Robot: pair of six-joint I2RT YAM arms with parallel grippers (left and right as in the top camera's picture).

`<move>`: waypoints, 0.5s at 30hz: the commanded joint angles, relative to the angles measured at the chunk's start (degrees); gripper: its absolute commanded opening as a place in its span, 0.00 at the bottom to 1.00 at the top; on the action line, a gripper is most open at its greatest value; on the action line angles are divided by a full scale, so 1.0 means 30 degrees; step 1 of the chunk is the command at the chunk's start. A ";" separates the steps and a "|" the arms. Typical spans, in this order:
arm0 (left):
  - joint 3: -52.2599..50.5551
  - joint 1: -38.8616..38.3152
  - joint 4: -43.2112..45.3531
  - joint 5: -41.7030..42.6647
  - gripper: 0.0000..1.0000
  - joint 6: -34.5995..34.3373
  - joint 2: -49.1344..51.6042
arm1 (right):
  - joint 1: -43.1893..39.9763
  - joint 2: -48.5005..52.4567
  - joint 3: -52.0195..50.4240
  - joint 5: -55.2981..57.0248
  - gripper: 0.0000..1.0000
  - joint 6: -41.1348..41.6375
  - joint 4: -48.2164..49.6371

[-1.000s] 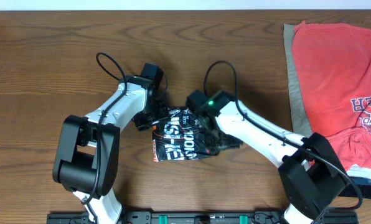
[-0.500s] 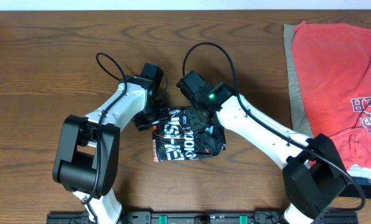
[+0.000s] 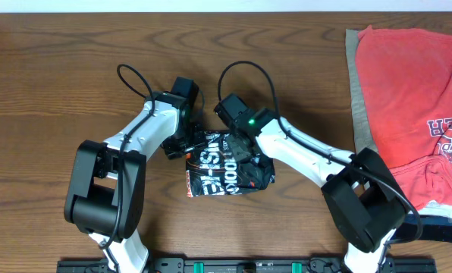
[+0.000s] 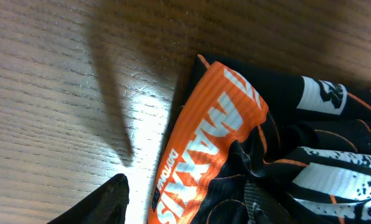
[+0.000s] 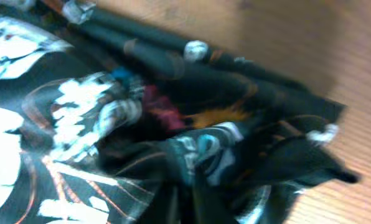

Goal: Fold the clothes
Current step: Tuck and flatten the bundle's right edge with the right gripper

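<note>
Left gripper and right gripper flank the far edge of the folded black jersey; whether either holds cloth is unclear.

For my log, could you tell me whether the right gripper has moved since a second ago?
Yes: against the black jersey, the right gripper has shifted from its right edge toward its top, up-left in overhead view.
</note>
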 commanded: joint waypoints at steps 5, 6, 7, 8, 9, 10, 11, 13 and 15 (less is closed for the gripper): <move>-0.0175 -0.0022 -0.0095 0.0058 0.61 0.0117 0.0248 | -0.3075 0.0036 0.0007 0.3271 0.18 0.0670 0.0714; -0.0175 -0.0022 -0.0095 0.0058 0.61 0.0117 0.0248 | -0.3585 0.0036 0.0007 0.2951 0.33 0.0663 0.0692; -0.0175 -0.0022 -0.0095 0.0058 0.61 0.0117 0.0248 | -0.3927 0.0029 0.0007 0.2433 0.42 0.0641 0.0678; -0.0175 -0.0022 -0.0095 0.0058 0.61 0.0117 0.0248 | -0.4226 0.0022 0.0007 0.1778 0.48 0.0627 0.0619; -0.0175 -0.0022 -0.0095 0.0058 0.61 0.0117 0.0248 | -0.4488 0.0015 0.0007 0.0787 0.52 0.0495 0.0481; -0.0175 -0.0022 -0.0095 0.0058 0.61 0.0117 0.0248 | -0.4641 0.0000 0.0007 -0.0146 0.57 0.0372 0.0299; -0.0175 -0.0022 -0.0095 0.0058 0.61 0.0117 0.0248 | -0.4750 0.0000 0.0007 -0.0969 0.58 0.0226 0.0044; -0.0175 -0.0022 -0.0095 0.0058 0.61 0.0117 0.0248 | -0.4838 0.0000 0.0007 -0.1887 0.59 0.0153 -0.0670; -0.0175 -0.0022 -0.0095 0.0058 0.61 0.0117 0.0248 | -0.4838 -0.0022 0.0007 -0.1887 0.59 0.0160 -0.1515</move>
